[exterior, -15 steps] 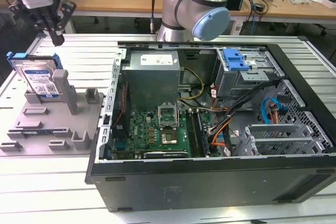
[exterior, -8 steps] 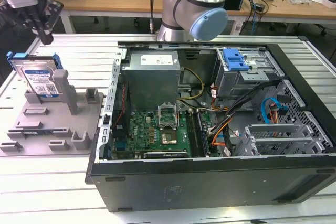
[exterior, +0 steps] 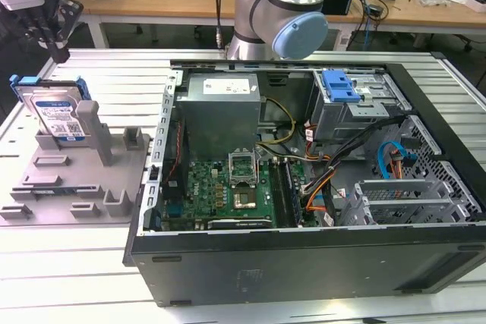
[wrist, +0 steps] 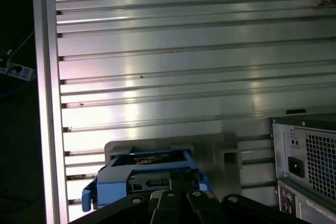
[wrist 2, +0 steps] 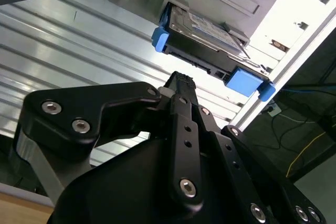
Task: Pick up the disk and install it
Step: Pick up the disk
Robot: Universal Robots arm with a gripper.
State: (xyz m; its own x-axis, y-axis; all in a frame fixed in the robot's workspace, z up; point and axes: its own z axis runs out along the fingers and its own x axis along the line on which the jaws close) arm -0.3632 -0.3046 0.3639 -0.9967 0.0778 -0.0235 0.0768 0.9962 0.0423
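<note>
Open computer case (exterior: 304,256) lies on its side on the slatted metal table (exterior: 76,263); taken as reference. Disk (exterior: 57,115) not in the case: it sits outside it, beyond the case's side wall toward the exterior view's left, in a gray moulded holder (exterior: 106,157) that lies just beside that wall. Disk stands on edge and tilted, leaning back in the holder, label face outward, blue rails along both long sides with blue tabs at the upper corners. Gripper (exterior: 58,52) hangs above the disk's upper edge, farther from the case than the holder's posts, near the disk but apart from it. Its fingers look drawn together to a point, nothing between them. In the second wrist view the tip lines up with the disk's edge that carries the connector, a clear gap between. Inside the case, at the far corner, a drive bay with a blue latch (exterior: 339,85); motherboard and cables fill the floor. Handling, by judgement: stiff metal body, fairly dense for its size, smooth faces likely slippery under hard pads. Shock-sensitive, so no dropping or knocking against the holder. The plastic rails probably flex, so a pinch across the two broad faces at the exposed upper edge seems the sounder hold, clear of the connector.
</note>
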